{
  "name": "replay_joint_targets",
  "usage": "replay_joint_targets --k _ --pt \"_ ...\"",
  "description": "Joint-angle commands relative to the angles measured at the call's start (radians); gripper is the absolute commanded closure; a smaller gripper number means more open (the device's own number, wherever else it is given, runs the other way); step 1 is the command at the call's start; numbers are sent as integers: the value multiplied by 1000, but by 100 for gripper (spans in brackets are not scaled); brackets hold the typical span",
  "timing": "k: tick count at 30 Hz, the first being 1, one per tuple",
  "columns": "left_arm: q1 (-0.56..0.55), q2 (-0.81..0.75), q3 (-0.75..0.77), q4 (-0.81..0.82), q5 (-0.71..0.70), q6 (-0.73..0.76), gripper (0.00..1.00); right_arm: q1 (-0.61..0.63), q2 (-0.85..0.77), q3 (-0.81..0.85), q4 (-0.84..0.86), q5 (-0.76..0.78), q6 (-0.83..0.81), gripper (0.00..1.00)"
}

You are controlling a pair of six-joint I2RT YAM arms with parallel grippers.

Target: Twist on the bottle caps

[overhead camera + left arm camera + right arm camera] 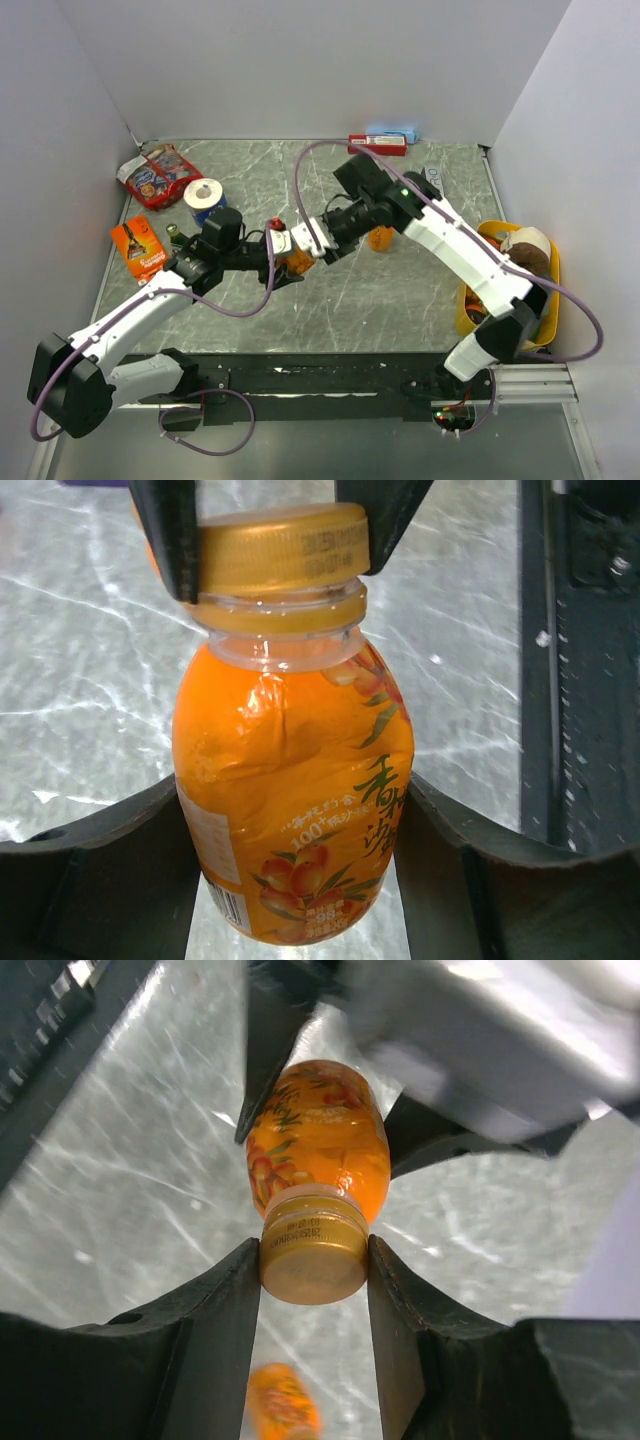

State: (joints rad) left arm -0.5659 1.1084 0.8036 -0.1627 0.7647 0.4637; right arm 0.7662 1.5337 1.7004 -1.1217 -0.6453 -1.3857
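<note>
My left gripper [295, 830] is shut on the body of a small orange bottle [290, 780], which it holds off the table near the middle [293, 262]. A gold-orange bottle cap [280, 548] sits on the bottle's neck. My right gripper [313, 1260] is shut on this cap [313, 1255], one finger [215, 1320] pressed against each side. In the left wrist view the right gripper's fingers [168, 540] pinch the cap from above. A second orange bottle [381, 238] stands on the table behind the right arm and shows blurred in the right wrist view [283, 1405].
At the left of the table are a toilet-paper roll [205, 194], a snack bag [158, 175], an orange packet [138, 250] and a dark green bottle [173, 235]. A red box [377, 144] lies at the back wall. A yellow basket [549, 262] stands at the right edge.
</note>
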Motion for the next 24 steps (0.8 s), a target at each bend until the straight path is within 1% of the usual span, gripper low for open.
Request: replay_joint_targets --k 1,2,3,6,8,10,11,13,15,16,17,18,19,20,22,24 --pt "-6 -58 -27 227 -102 -94 99 -34 120 195 -96 -135 269 100" --pt "-5 -62 -30 239 -111 -97 99 -38 132 214 -134 -145 286 100" --pt "-6 -62 -27 239 -117 -97 99 -35 137 215 -133 -149 287 100" --pt "-5 -59 -26 242 -111 -109 99 -36 99 167 -78 -133 289 100" --pt "-5 -61 -30 252 -111 -125 99 -34 92 169 -81 -111 263 100" --pt "-5 -56 -32 246 -110 -134 90 -34 95 195 -111 -96 252 100" --pt "-6 -47 -29 236 -104 -134 83 -34 95 202 -121 -91 241 100" --pt "-6 -39 -20 213 -87 -126 77 -34 83 202 -133 -77 232 100" --pt "-5 -33 -23 212 -88 -122 90 -30 71 196 -133 -70 232 100" --pt "-8 -35 -29 247 -102 -129 98 -28 71 202 -138 -63 252 100" --pt "-8 -39 -47 276 -169 -149 99 -25 84 211 -142 -57 273 100" --pt "-9 -42 -53 302 -198 -164 99 -25 94 240 -147 -62 299 100" --pt "-14 -44 -58 348 -237 -177 99 -24 107 257 -145 -60 388 100" --pt "-15 -45 -64 373 -314 -189 99 -27 144 275 -147 -51 442 100" --pt "-20 -42 -64 416 -389 -239 99 -28 186 341 -177 -65 589 100" --pt "-23 -33 -61 459 -470 -270 99 -34 210 346 -156 -63 680 100"
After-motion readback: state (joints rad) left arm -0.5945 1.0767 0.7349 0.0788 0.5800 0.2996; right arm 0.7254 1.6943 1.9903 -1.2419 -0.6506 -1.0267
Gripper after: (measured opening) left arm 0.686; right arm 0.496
